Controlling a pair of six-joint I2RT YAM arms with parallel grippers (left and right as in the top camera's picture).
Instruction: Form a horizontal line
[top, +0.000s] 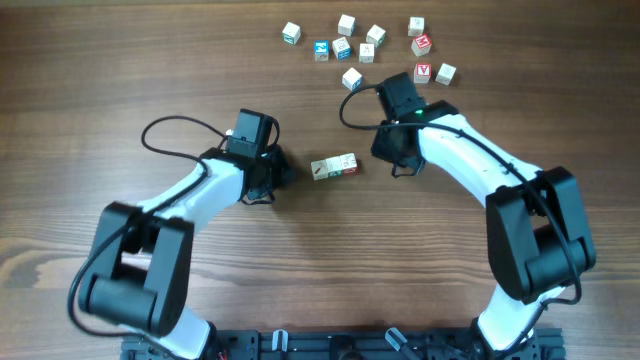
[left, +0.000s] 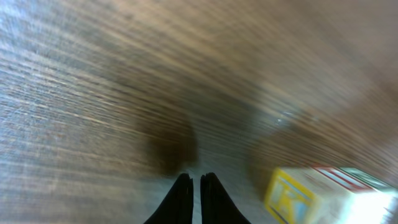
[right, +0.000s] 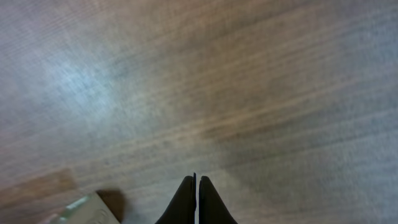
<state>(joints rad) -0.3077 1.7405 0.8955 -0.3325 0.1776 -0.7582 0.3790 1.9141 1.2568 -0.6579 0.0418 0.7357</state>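
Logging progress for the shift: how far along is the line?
Done: three cubes touch in a short row mid-table. In hand: nothing; left gripper and right gripper are shut, empty, flanking it. Left: the row tilts slightly, so maybe straightening; loose cubes lie scattered beyond.

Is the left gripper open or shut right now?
Shut. In the left wrist view, the left gripper has its fingertips almost touching, with nothing held between them.

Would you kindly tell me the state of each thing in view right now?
left gripper: shut, empty
right gripper: shut, empty
row of three cubes: touching edge to edge, slightly tilted, ungripped
loose cubes: scattered beyond the row
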